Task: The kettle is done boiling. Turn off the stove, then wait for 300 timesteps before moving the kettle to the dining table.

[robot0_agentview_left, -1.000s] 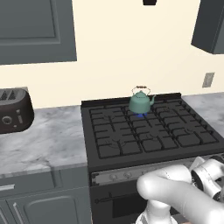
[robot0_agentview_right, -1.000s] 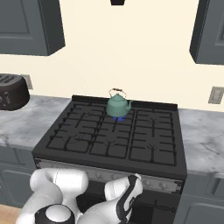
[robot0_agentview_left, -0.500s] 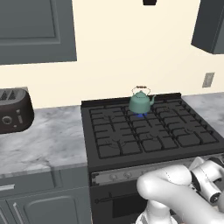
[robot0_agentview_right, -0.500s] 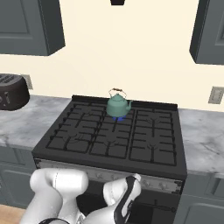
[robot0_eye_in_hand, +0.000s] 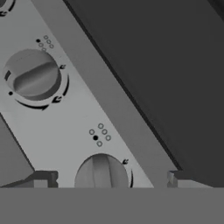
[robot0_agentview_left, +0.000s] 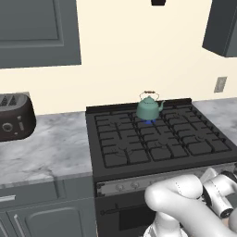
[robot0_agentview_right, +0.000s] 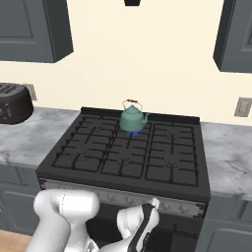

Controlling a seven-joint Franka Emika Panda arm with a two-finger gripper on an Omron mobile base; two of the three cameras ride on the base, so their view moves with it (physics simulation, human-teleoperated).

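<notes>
**Op:** I start with the stove [robot0_agentview_left: 157, 143], my landmark for everything: black grates on top, silver knob strip [robot0_agentview_right: 123, 197] along its front edge. It's rigid and fixed, so nothing there gives when I push.

**Spotter:** And the kettle?

**Op:** The kettle [robot0_agentview_left: 148, 108] sits on a rear burner of the stove, near the middle of the back row, upright, spout toward the stove's right side. There's a blue glow [robot0_agentview_right: 132, 132] under it, so I judge the burner is on.

**Spotter:** How will it handle?

**Op:** Small and hard-shelled, probably lightish but with water sloshing inside, and smooth round sides that I expect to be slippery. I'd take the thin arched wire handle [robot0_agentview_right: 131, 102] at its top, not the body.

**Spotter:** Where's your hand?

**Op:** Low at the stove's front. The gripper [robot0_eye_in_hand: 101, 177] has its fingers spread wide, holding nothing, with one knob [robot0_eye_in_hand: 101, 171] between the fingertips [robot0_eye_in_hand: 41, 178]. A second knob [robot0_eye_in_hand: 33, 76] sits further along the strip.

**Spotter:** Grip point there?

**Op:** Across that knob's raised ridge. It's stiff and small, so I want a square pinch, then a twist. Which burner it controls, I can't tell.
</notes>
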